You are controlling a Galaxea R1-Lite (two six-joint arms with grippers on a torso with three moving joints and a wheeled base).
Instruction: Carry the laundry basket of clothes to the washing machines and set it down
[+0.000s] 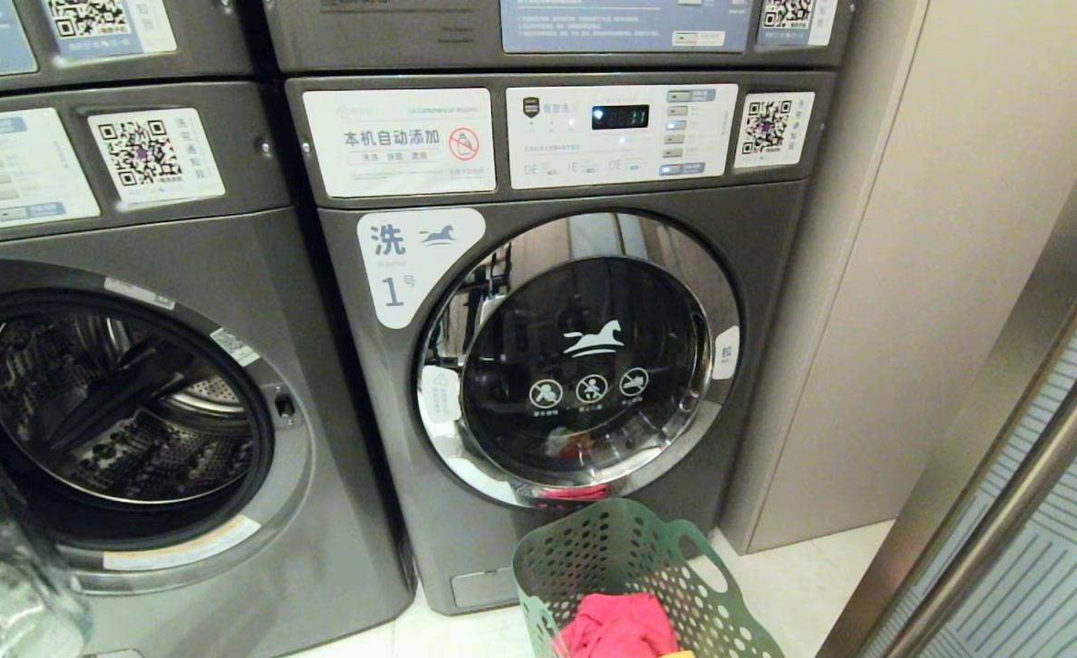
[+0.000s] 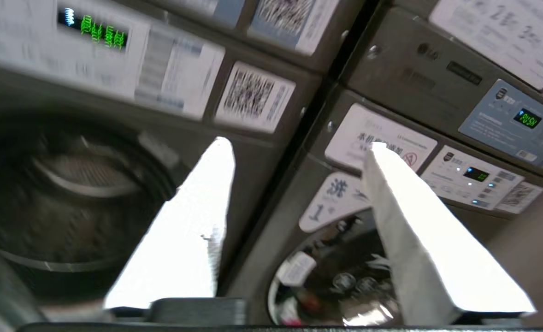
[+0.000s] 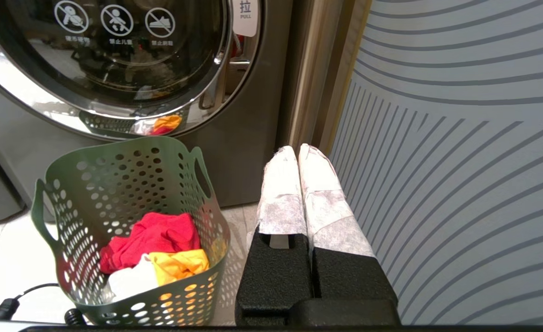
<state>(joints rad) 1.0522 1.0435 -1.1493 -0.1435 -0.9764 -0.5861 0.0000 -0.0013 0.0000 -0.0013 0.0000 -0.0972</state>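
the left gripper [image 2: 299,145] has its 2 white-wrapped fingers [image 2: 193,221] spread apart with nothing between them, raised in the air and aimed at the washing machines [image 1: 538,366]. the right gripper [image 3: 298,152] has its fingers pressed together on nothing, low beside the striped panel [image 3: 460,138] and just beside the laundry basket [image 3: 68,193] without touching it. the basket stands upright on the pale floor [image 3: 4,249], right in front of the closed chrome-ringed door [image 1: 580,361] of the washer marked 1. inside lie the clothes [image 3: 154,251]: 1 red piece, 1 white, 1 yellow-orange. the neighbouring washer's drum [image 1: 118,402] stands open.
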